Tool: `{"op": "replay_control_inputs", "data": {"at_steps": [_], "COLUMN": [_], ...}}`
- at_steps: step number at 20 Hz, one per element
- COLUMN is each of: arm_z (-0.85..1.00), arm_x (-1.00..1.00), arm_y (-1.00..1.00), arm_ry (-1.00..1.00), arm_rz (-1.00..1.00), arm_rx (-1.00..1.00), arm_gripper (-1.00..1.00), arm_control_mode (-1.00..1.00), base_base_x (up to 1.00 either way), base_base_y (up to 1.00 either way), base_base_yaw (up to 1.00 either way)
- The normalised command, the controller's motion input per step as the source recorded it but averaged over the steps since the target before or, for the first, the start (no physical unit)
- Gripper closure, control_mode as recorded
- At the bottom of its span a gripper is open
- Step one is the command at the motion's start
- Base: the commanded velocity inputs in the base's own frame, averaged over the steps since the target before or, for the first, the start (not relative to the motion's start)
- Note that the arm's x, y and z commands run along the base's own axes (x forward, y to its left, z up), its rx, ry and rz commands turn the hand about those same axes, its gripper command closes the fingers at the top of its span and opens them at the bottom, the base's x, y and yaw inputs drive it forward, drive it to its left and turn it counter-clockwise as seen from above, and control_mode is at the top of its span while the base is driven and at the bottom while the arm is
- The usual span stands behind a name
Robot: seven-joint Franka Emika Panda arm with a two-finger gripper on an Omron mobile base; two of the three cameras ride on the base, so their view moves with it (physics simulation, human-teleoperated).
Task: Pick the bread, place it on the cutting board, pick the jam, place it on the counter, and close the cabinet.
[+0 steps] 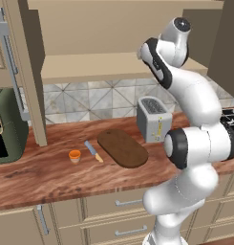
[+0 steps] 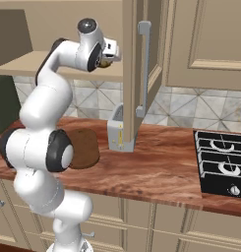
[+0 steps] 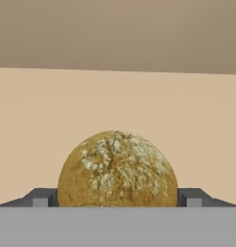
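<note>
Bread (image 3: 117, 169), a round crusty bun, sat between the two fingertips (image 3: 42, 198) of the gripper (image 2: 108, 55), up at the open cabinet (image 1: 113, 67) shelf. Whether the fingers were clamped on it or merely beside it could not be told. If the grip was loose, the bun might roll away or drop before reaching the board (image 1: 122, 147). No writing or labels were legible.

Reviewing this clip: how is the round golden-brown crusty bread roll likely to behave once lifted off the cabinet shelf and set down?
The round golden-brown crusty bread roll is dome-shaped, so it may roll when released. Its cracked, floury crust suggests decent friction, probably not slippery. The tool brackets it at its widest part with a finger on each side, so a hard squeeze might dent it.
</note>
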Motion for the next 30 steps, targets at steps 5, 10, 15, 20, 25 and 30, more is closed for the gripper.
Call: {"op": "replay_control_inputs", "data": {"at_steps": [5, 10, 15, 20, 25, 30], "arm_z": [0.0, 0.0, 0.0, 0.0, -0.04, -0.21], "arm_x": [-0.73, -0.78, -0.79, -0.69, -0.57, -0.27], "arm_y": [0.0, 0.0, 0.0, 0.04, 0.14, 0.23], "arm_ry": [0.0, 0.0, 0.0, 0.04, 0.07, 0.13], "arm_rz": [0.0, 0.0, 0.0, 0.0, 0.02, 0.02], "arm_rx": [0.0, 0.0, 0.0, 0.0, 0.0, 0.0], "arm_gripper": [1.0, 1.0, 1.0, 1.0, 1.0, 1.0], "arm_control_mode": [-1.0, -1.0, -1.0, -1.0, -1.0, -1.0], "base_base_x": [0.0, 0.0, 0.0, 0.0, 0.0, 0.0], "base_base_y": [0.0, 0.0, 0.0, 0.0, 0.0, 0.0], "base_base_yaw": [0.0, 0.0, 0.0, 0.0, 0.0, 0.0]}}
